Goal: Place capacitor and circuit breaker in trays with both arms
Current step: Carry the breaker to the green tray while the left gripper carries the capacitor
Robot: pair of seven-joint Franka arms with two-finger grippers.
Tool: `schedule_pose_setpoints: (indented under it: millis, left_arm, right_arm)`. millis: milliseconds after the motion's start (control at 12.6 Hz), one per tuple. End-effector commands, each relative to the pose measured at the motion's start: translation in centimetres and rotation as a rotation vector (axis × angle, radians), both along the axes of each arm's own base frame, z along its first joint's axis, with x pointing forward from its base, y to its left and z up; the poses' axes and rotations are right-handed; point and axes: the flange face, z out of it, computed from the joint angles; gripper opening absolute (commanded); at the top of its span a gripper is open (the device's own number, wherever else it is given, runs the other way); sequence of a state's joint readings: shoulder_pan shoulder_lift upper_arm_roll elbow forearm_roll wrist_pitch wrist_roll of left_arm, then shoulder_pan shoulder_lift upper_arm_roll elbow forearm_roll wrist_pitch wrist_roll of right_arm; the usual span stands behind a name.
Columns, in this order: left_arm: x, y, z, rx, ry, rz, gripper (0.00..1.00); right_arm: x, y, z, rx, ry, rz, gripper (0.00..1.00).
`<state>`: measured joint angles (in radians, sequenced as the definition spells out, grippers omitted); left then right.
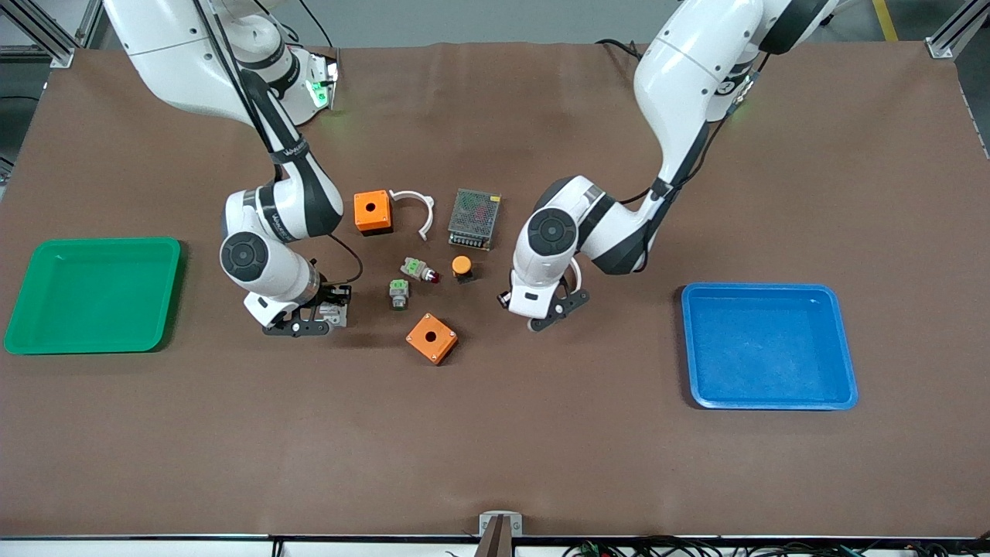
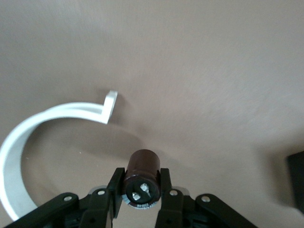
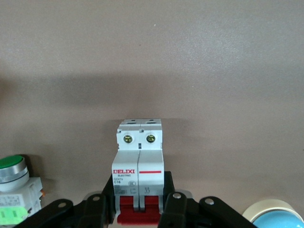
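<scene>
My left gripper is shut on the capacitor, a small dark maroon cylinder with two metal terminals on its end, low over the brown table between the orange-capped button and the blue tray. The capacitor is hidden under the hand in the front view. My right gripper is shut on the circuit breaker, a white-grey block with red levers, low over the table between the green tray and the green-topped parts.
A green tray lies at the right arm's end and a blue tray at the left arm's end. Between the grippers are two orange boxes, a mesh-topped unit, an orange-capped button, two green-topped parts and a white clip. Another white clip lies by the capacitor.
</scene>
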<state>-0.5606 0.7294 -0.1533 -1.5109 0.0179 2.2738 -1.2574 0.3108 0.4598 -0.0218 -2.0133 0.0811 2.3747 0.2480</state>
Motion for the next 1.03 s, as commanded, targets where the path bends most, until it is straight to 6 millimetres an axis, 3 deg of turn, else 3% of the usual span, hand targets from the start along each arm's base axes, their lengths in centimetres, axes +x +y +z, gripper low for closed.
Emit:
schedule_pose_setpoints:
  millis: [0,237,317,475,712,950]
  left_arm:
    - [2.0,4.2,7.4,0.019,-0.019,0.039,0.0]
    - [4.2,10.1,11.5,0.055,0.01,-0.001,0.0]
    - [5.0,12.4,12.2,0.067,0.028,-0.022,0.0]
    - [6.3,16.8,13.0,0.083,0.058,-0.063,0.0]
    - [8.3,23.8,11.6,0.1,0.098,-0.125,0.0]
    - [9.9,31.1,8.7,0.182,0.105,-0.214,0.0]
  right_arm:
    - [0.7,0.1,0.7,0.01,-0.006,-0.055,0.22]
    - [2.2,-2.4,3.4,0.003,0.047,-0.082,0.22]
    - [3.0,-5.0,6.0,0.0,0.088,-0.116,0.22]
    - [3.6,-8.2,10.9,-0.008,0.121,-0.153,0.22]
    - [3.9,-16.7,15.0,0.011,0.164,-0.173,0.22]
    - [3.5,-28.7,16.7,-0.016,0.167,-0.108,0.22]
